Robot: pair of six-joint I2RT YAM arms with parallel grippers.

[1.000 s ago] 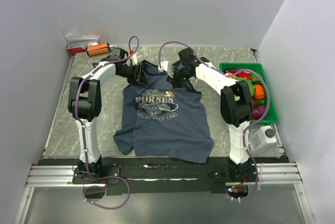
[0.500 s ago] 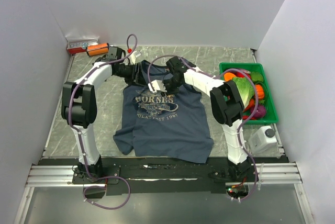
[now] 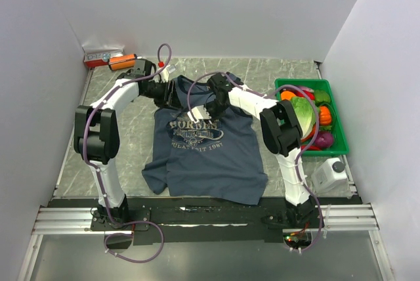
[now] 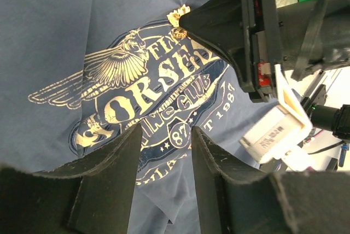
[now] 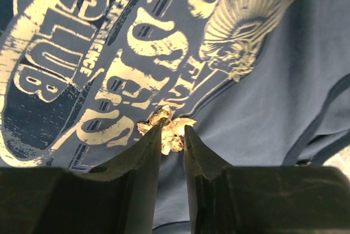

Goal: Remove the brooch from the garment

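Garment (image 3: pixel 210 153): navy tank top, lying flat and chest-up on the grey marbled tabletop (image 3: pixel 131 143), neckline towards the back wall, hem towards the arm bases.

Brooch (image 5: pixel 170 126): small gold-tan ornament, still pinned on the fabric at the upper edge of the "HORSES" print, beside the winged emblem.

Right gripper (image 5: pixel 173 131): down over the chest print, fingers only narrowly apart. The two tips sit either side of the middle of the brooch, which spreads wider than the gap. I cannot tell whether they are pinching it or merely straddling it. From the left wrist camera, the black tip of this gripper meets the brooch at the top of the print.

Left gripper (image 4: pixel 165 133): released, fingers well apart with nothing between them and only the printed cloth showing through the gap. From overhead it sits at the garment's upper left, by the shoulder strap.

Also noted: a green bin (image 3: pixel 303 82) of toy vegetables to the right of the garment, and an orange cylinder (image 3: pixel 121 62) in the far left corner.
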